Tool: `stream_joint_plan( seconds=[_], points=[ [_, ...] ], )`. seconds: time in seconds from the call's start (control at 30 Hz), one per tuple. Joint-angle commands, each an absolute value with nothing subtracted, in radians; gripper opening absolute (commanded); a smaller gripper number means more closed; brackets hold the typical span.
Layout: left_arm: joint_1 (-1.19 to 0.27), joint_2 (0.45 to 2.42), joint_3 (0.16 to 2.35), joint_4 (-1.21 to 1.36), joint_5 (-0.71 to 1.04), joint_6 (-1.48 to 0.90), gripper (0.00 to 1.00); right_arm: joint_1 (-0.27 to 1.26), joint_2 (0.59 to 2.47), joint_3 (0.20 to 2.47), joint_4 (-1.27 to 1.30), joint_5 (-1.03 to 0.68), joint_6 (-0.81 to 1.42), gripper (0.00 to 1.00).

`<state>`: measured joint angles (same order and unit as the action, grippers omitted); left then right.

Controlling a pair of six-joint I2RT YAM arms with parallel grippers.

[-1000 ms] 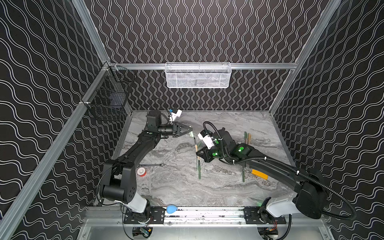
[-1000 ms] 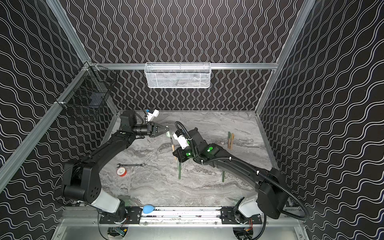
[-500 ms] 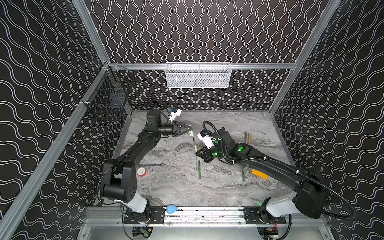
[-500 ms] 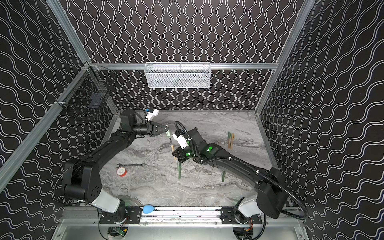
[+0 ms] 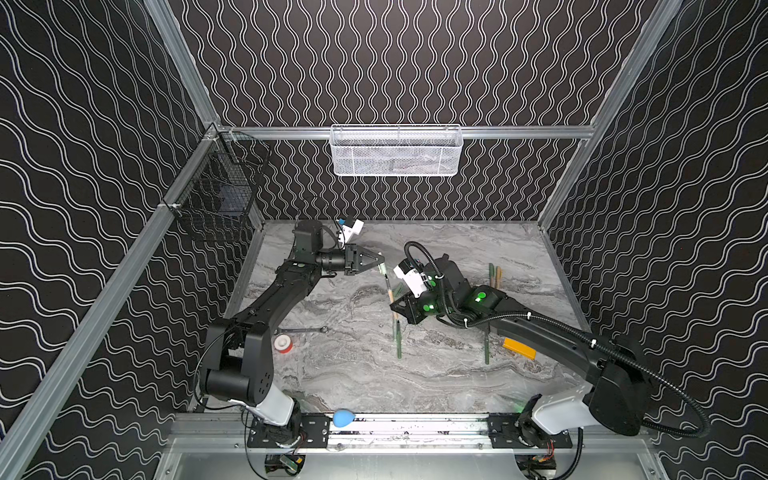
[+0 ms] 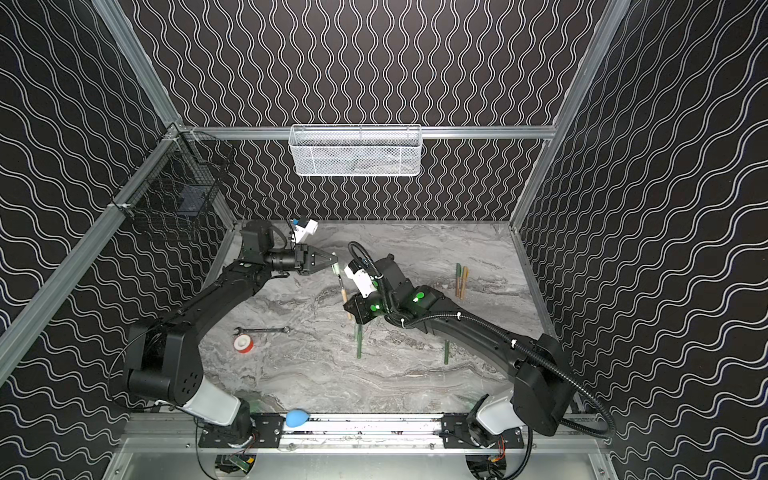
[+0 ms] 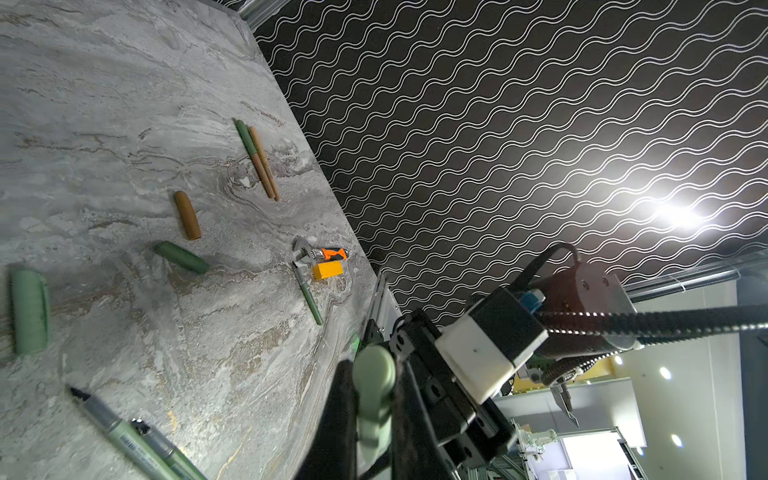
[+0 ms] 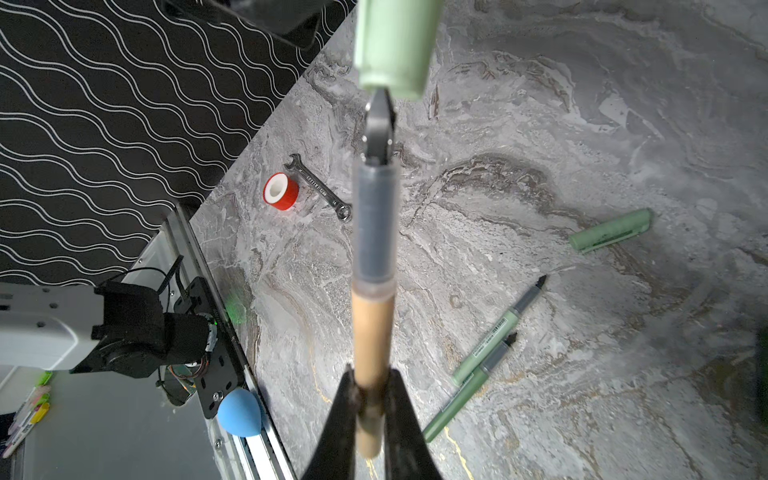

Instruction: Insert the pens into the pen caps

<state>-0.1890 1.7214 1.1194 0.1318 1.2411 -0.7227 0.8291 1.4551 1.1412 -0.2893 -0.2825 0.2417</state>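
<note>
The left gripper (image 7: 374, 399) is clamped tight on a pale green pen cap (image 8: 392, 45), its open mouth facing the right gripper (image 8: 370, 386), which is pinched shut round the tan barrel of a pen (image 8: 372, 332) held clear of the table (image 8: 540, 124). The pen's dark tip reaches ahead of the right fingers (image 8: 340, 415) to the cap's rim, though I cannot tell whether it is inside. Beneath the right gripper 2 green pens (image 8: 494, 328) lie side by side, a loose pale green cap (image 8: 611, 230) near them.
</note>
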Motion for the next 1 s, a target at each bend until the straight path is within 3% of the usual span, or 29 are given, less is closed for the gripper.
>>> stream_joint_plan(
  seconds=[0.0,0.3,0.57,0.73,0.97],
  points=[
    [-0.187,1.716,1.128,0.091,1.238,-0.657,0.00,0.830,1.460,1.150,-0.295,-0.291,0.229,0.08],
    [-0.187,1.704,1.110,0.112,1.249,-0.661,0.00,0.829,1.466,1.156,-0.301,-0.294,0.226,0.08],
    [-0.199,1.692,1.122,0.003,1.233,-0.565,0.00,0.829,1.475,1.165,-0.295,-0.284,0.217,0.07],
    [-0.228,1.700,1.184,-0.214,1.190,-0.384,0.00,0.827,1.485,1.175,-0.296,-0.281,0.209,0.07],
    [-0.255,1.712,1.203,-0.247,1.191,-0.350,0.00,0.818,1.495,1.190,-0.295,-0.272,0.202,0.07]
  ],
)
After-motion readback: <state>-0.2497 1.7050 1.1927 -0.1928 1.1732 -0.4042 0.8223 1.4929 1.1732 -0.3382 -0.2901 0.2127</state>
